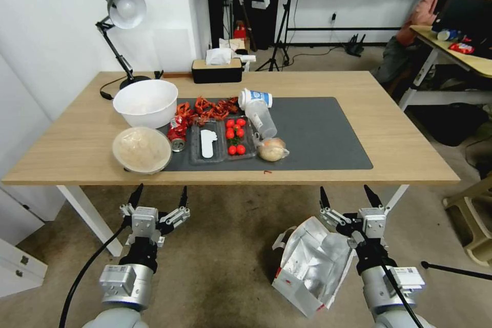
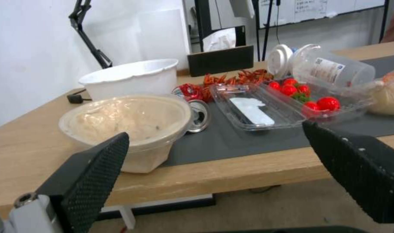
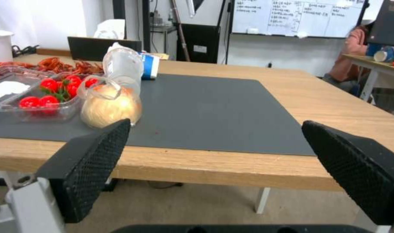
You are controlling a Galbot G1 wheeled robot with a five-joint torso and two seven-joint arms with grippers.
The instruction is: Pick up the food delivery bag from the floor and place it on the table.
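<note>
The food delivery bag [image 1: 311,265], white paper with a crumpled silver foil lining and red trim, lies on the floor [image 1: 225,261] in front of the table [image 1: 405,128], just left of my right arm. My right gripper [image 1: 350,198] hangs open above the bag's far edge, level with the table's front edge, with nothing between its fingers [image 3: 91,168]. My left gripper [image 1: 159,198] is open too, empty, in front of the table's left part. The table carries a dark grey mat [image 3: 214,106].
On the mat's left half stand a white bowl [image 1: 145,102], a lidded tub [image 2: 128,126], a crushed can [image 2: 199,111], clear trays with tomatoes [image 1: 236,136], red crayfish [image 1: 207,107], a tipped cup [image 1: 259,110] and a bagged bun [image 3: 110,106]. A lamp [image 1: 120,15] and tissue box [image 1: 217,69] stand behind.
</note>
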